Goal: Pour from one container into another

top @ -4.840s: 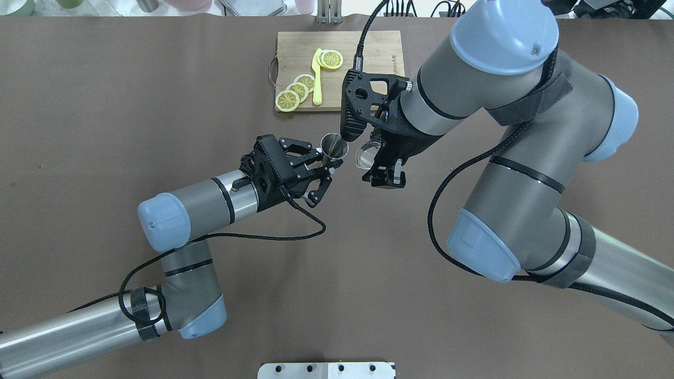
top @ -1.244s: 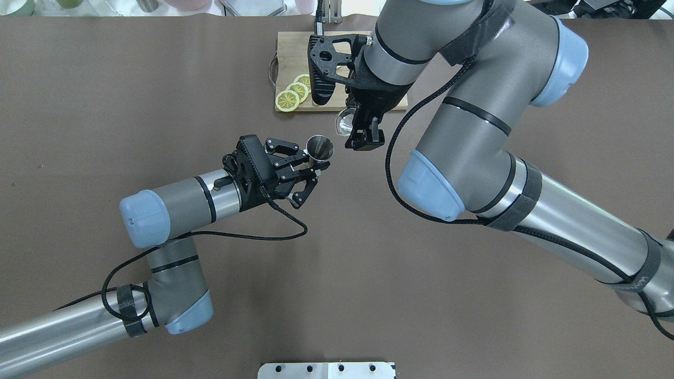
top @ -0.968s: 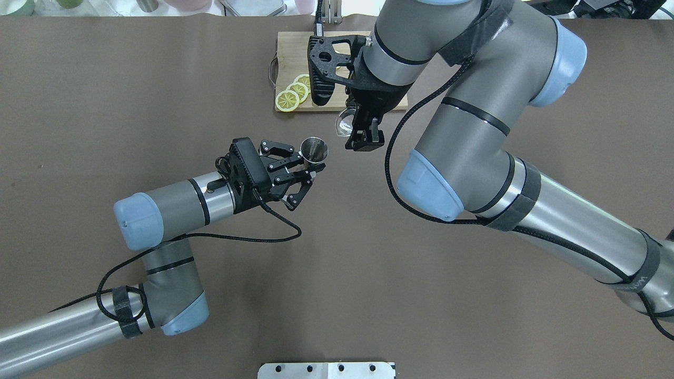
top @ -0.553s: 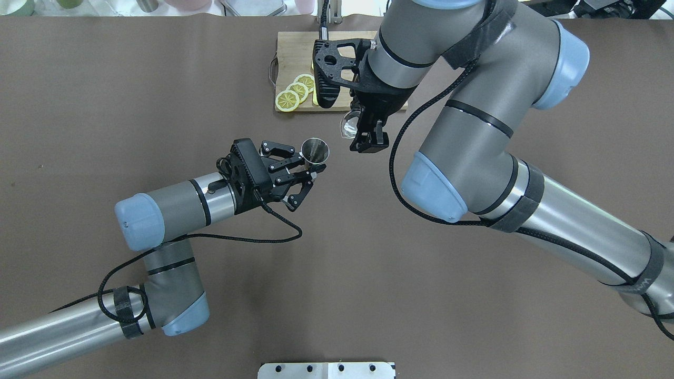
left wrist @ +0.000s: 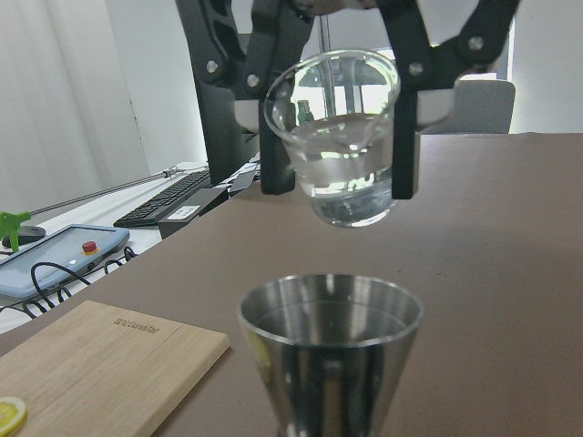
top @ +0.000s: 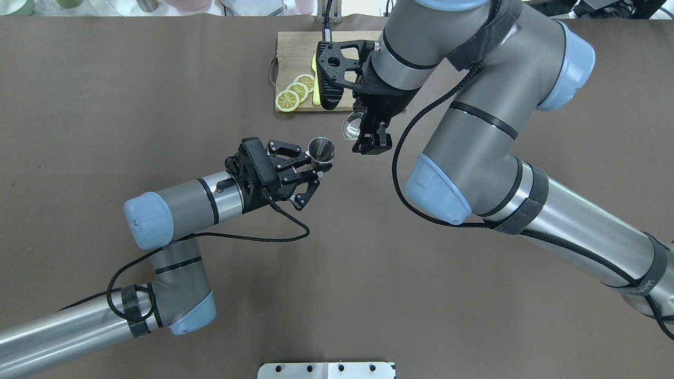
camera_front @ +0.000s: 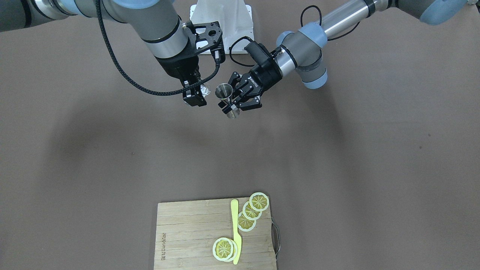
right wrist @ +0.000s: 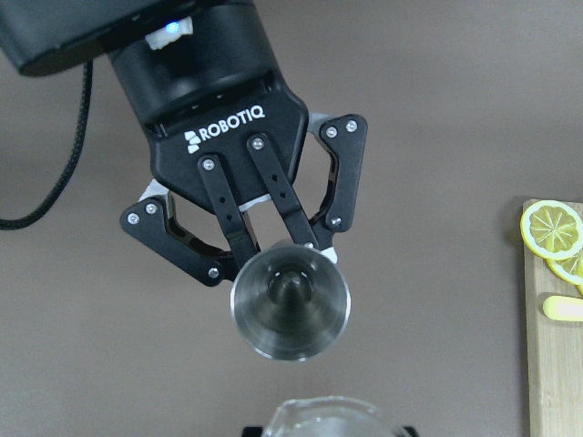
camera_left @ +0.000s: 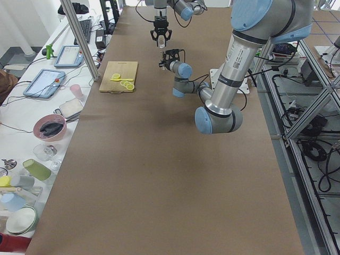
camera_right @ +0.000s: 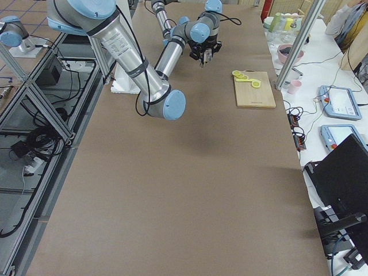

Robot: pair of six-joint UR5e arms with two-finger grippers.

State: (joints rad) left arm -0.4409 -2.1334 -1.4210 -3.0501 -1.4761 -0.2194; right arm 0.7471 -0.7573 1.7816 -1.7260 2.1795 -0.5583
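bright, even overhead light casts soft shadows on the table (camera_front: 337, 168), and the left wrist view's background is washed out.

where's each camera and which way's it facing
Front-facing: across the table, facing the robot, down; both arms.
Overhead: behind the robot, forward and down; both arms.
Exterior left: table's left end, lengthwise; left arm nearest.
Exterior right: table's right end, lengthwise; right arm nearest.
Left wrist: over the jigger at glass and right gripper.
Right wrist: down onto the left gripper holding the jigger.
Wrist views share jigger, glass.
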